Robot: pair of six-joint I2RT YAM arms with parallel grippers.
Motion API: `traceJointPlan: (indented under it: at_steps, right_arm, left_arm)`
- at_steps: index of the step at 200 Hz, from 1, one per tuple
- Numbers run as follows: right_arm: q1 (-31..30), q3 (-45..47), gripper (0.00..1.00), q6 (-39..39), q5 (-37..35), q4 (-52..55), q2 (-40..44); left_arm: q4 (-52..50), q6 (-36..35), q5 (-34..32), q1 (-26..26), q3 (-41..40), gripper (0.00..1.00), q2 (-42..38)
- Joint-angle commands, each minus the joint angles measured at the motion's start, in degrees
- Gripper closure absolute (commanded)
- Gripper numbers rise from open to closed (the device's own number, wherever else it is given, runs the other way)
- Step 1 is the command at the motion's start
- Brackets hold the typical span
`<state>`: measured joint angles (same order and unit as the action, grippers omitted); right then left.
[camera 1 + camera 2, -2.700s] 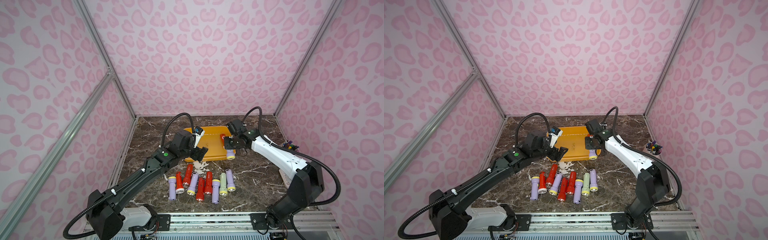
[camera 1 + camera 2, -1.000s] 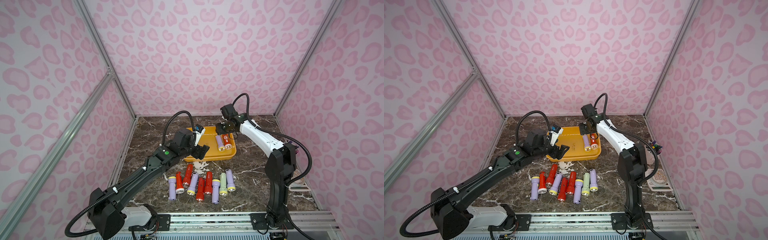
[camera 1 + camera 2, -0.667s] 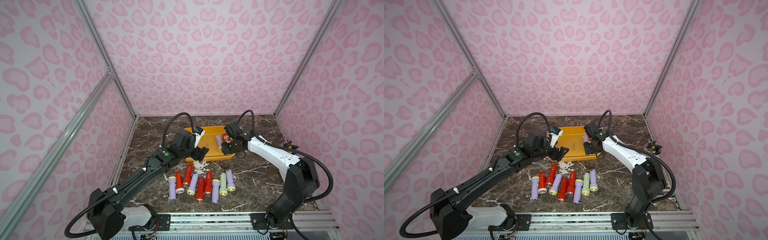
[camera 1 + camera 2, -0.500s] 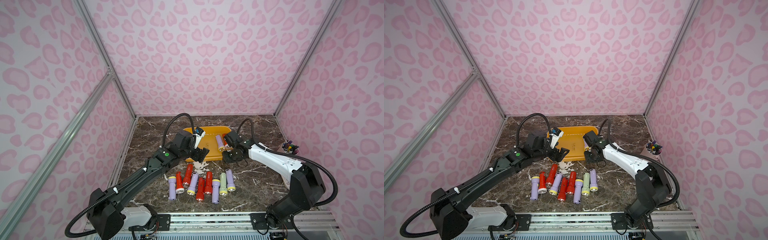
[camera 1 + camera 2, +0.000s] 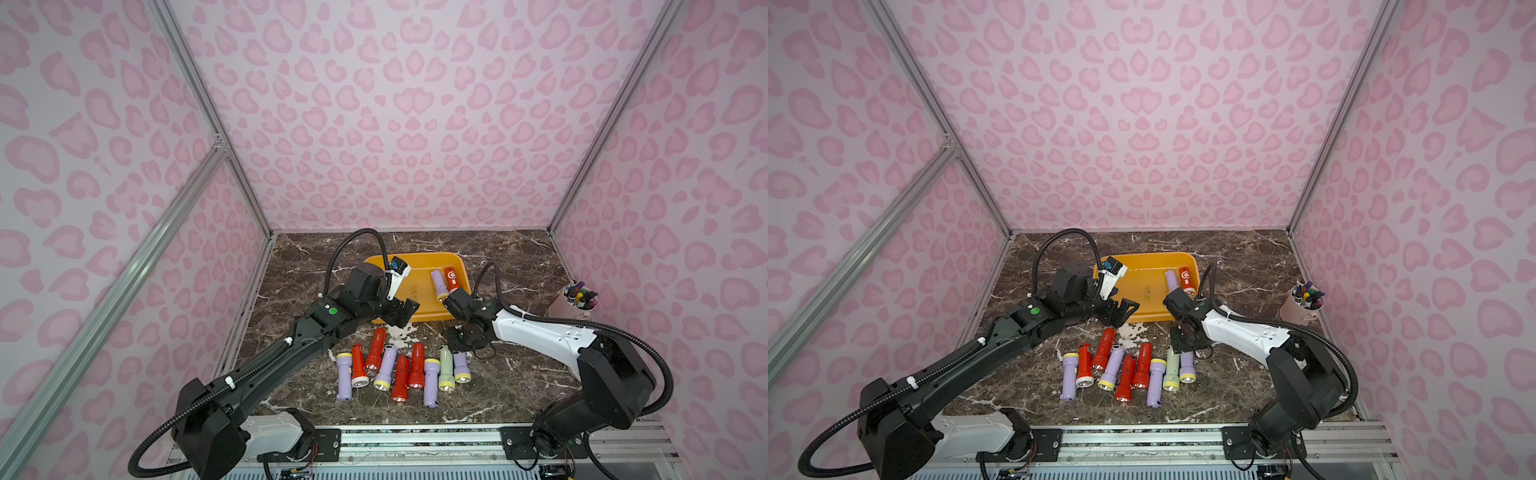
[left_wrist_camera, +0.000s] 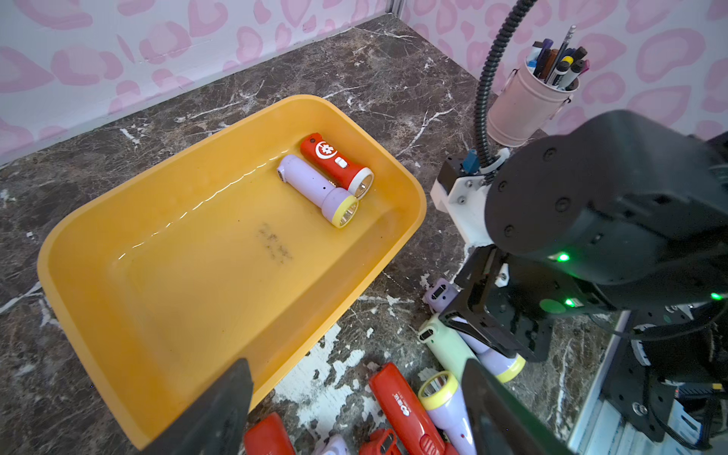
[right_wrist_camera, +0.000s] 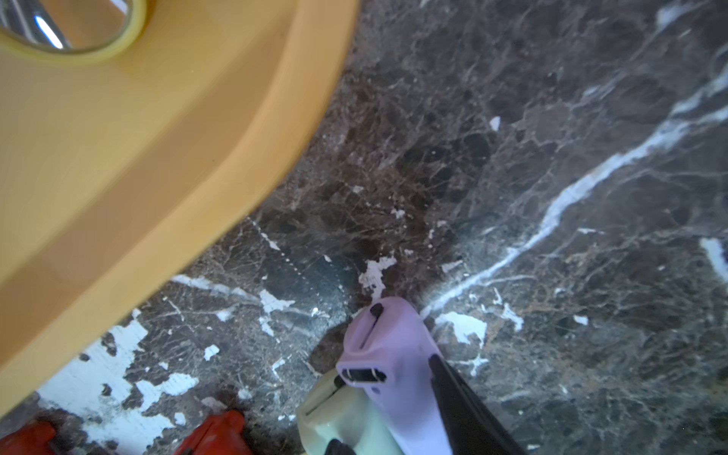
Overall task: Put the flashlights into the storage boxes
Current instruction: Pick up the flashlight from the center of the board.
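lilac plastic flashlight [image 7: 390,354] with yellow head ring straddled by right gripper [image 7: 398,421], grip cannot be told; left gripper [image 6: 354,368] wide open, empty

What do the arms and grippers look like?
The left arm is black with a green dot, white base link and white wrist camera. The right arm has a white forearm between black joints. Both carry black ribbed cables; left gripper and right gripper are black.

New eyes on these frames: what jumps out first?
Nine flashlights lie in a row before the yellow tray, which holds just a lilac-and-red pair in its right end. The right gripper sits astride the rightmost lilac flashlight; the left gripper hangs open and empty by the tray's near rim.
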<state>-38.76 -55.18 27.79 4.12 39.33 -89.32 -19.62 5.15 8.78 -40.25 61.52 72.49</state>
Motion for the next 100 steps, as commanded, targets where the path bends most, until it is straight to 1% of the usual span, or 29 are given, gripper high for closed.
traceJointPlan:
  at_steps: [1, 38, 69, 100]
  right_arm:
    - [-0.1, 0.9, 0.47, 1.3, -0.2, -1.7, -0.6]
    - [-0.1, 1.5, 0.48, 1.4, 0.1, -2.9, -2.6]
    - [-0.1, 1.9, 0.48, 1.5, 0.3, -3.5, -3.7]
    - [-0.1, 2.2, 0.50, 1.4, -0.4, -3.6, -4.6]
  left_arm:
    - [0.9, 0.5, 1.4, -0.1, -0.6, 0.15, -0.9]
    - [-0.3, 0.8, 4.5, -0.4, -1.9, 0.15, -2.4]
    - [-0.7, 0.7, 3.3, -0.4, -4.4, 0.15, -4.1]
    - [-1.2, 0.1, 2.3, -0.4, -4.3, 0.15, -4.1]
